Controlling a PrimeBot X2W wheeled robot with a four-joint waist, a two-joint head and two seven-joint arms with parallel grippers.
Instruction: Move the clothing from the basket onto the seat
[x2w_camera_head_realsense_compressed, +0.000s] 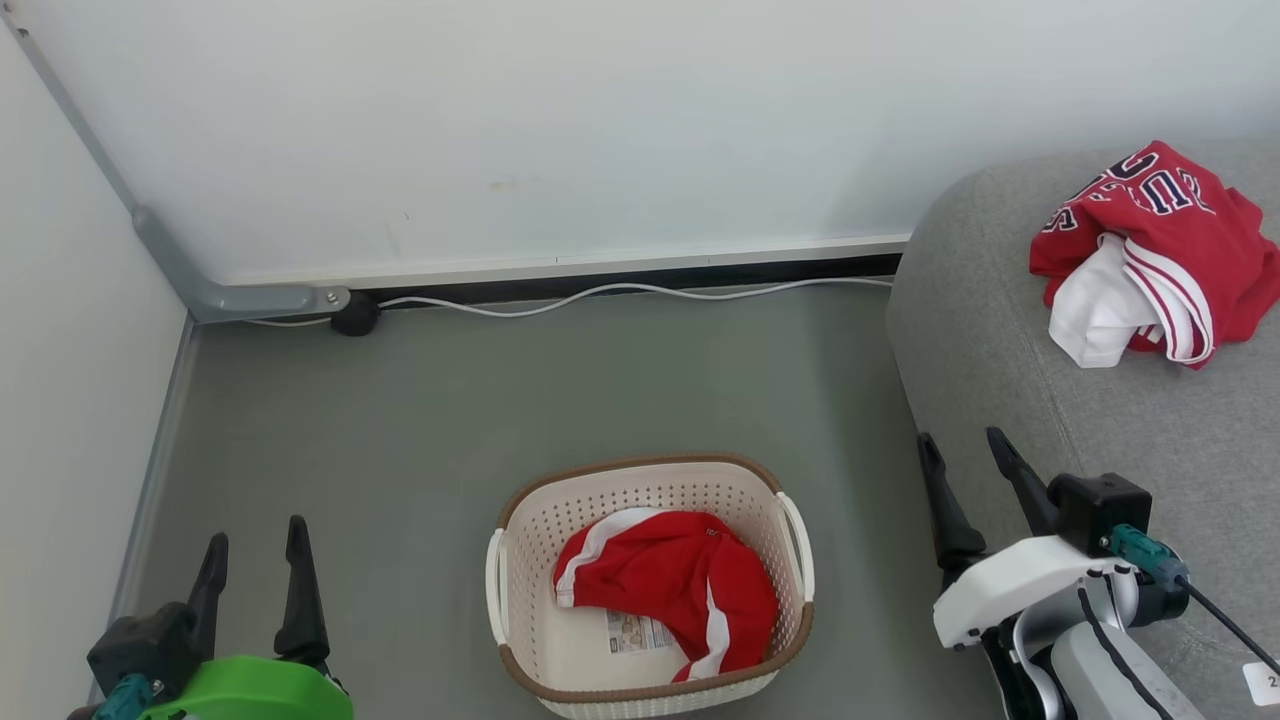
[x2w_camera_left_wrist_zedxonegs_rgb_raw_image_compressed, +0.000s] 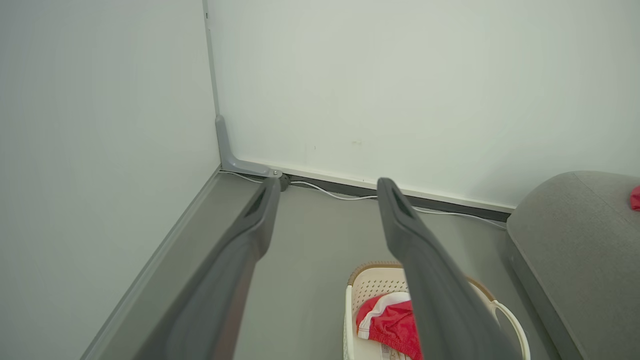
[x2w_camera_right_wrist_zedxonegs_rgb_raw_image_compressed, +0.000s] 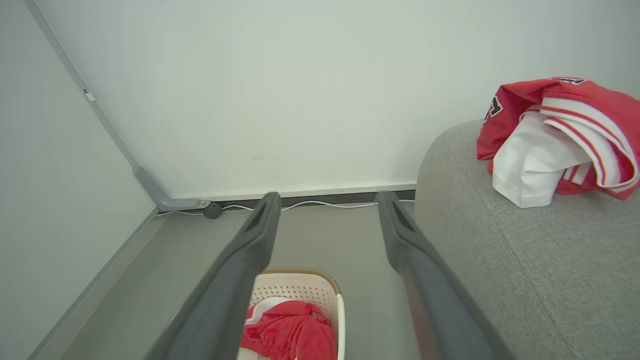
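Observation:
The red shorts (x2w_camera_head_realsense_compressed: 668, 588) with white side stripes lie crumpled inside the cream basket (x2w_camera_head_realsense_compressed: 522, 520) on the floor, also seen as shorts (x2w_camera_left_wrist_zedxonegs_rgb_raw_image_compressed: 390, 322) and shorts (x2w_camera_right_wrist_zedxonegs_rgb_raw_image_compressed: 290, 332). The red jersey (x2w_camera_head_realsense_compressed: 1150, 250) with dark lettering lies bunched on the grey seat (x2w_camera_head_realsense_compressed: 1000, 330) at the right, its white lining showing; the jersey (x2w_camera_right_wrist_zedxonegs_rgb_raw_image_compressed: 560, 140) is on the seat (x2w_camera_right_wrist_zedxonegs_rgb_raw_image_compressed: 525, 260). My left gripper (x2w_camera_head_realsense_compressed: 255, 545) stands open at the lower left, left of the basket. My right gripper (x2w_camera_head_realsense_compressed: 965, 450) stands open at the seat's front edge, right of the basket. Both are empty.
A white cable (x2w_camera_head_realsense_compressed: 620, 292) runs along the baseboard at the back wall, with a grey bracket (x2w_camera_head_realsense_compressed: 250, 298) and a dark plug in the corner. A side wall (x2w_camera_head_realsense_compressed: 70, 400) closes the left. Grey floor (x2w_camera_head_realsense_compressed: 500, 390) lies between basket and wall.

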